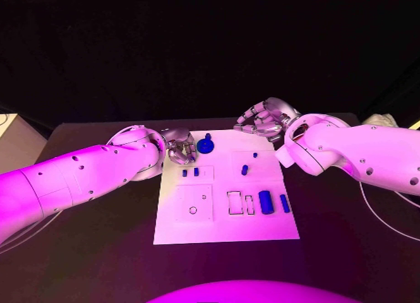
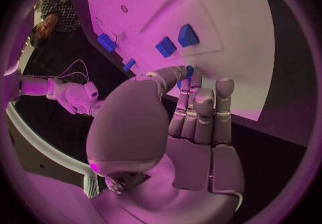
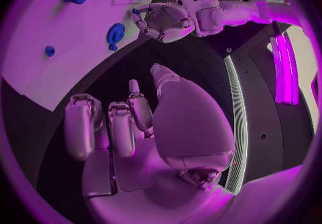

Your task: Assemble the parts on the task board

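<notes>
Board (image 1: 225,235) lies flat mid-table, its long axis running away from the robot, with blue parts spread over it. Left hand (image 1: 180,146) sits at the board's far left edge, just beside a round disc part (image 1: 205,146). In the left wrist view its fingers (image 2: 201,111) are curled in toward the thumb over the board's rim, and the thumb tip touches a small blue piece (image 2: 190,70) that is mostly hidden, so I cannot tell whether it is pinched or only touched. Right hand (image 1: 264,118) hovers off the board's far right corner, above the dark table, fingers loosely curled and apart, holding nothing; the right wrist view confirms bare fingers (image 3: 121,127) over black table.

Near the board's right side, 2 bar parts (image 1: 266,202) lie side by side, long axes pointing away from the robot. A short peg (image 1: 244,169) lies nearer the middle. 2 small pieces (image 1: 190,172) at the left are too small to make out.
</notes>
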